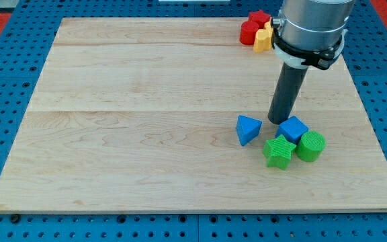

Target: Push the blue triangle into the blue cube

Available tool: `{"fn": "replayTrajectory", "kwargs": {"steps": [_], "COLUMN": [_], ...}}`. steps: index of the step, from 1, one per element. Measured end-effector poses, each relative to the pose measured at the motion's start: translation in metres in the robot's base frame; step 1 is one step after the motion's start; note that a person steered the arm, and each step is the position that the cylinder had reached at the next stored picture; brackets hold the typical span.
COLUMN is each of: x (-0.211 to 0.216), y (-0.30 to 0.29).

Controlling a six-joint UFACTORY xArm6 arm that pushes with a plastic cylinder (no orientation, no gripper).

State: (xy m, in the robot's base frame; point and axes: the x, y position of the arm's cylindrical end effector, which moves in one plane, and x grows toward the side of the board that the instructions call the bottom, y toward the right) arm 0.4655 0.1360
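The blue triangle (248, 128) is seen lying on the wooden board (133, 134), right of centre, with the blue cube (292, 128) near it toward the view's right; a narrow gap of bare wood is left between the two. My tip (277, 121) is set down at the upper edge of that gap, just beside the cube's upper-left corner and a little apart from the triangle. No jaws are fitted to this arm, so nothing can be said to be apart or clamped; only a plain dark rod is carried.

A green star (278, 151) is pressed against the cube's lower side, and a green cylinder (310, 145) is touching the cube at the view's right. A cluster of red blocks (252, 27) and a yellow block (263, 39) is partly hidden behind the arm at the view's top.

The risk is judged to lie in the tip's position: it is on the wrong side of the triangle. If a stroke were made from here, the cube would likely be knocked into the green pieces, or the triangle driven away leftward. The triangle's sloped faces could also cause it to be spun aside by an off-centre push
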Motion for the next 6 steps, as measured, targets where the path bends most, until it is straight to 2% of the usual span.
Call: {"fn": "replayTrajectory", "kwargs": {"steps": [1, 2, 3, 4, 5, 6], "x": [0.0, -0.018, -0.024, -0.008, 0.021, 0.029], "y": [0.0, -0.019, -0.064, -0.098, -0.081, -0.043]}}
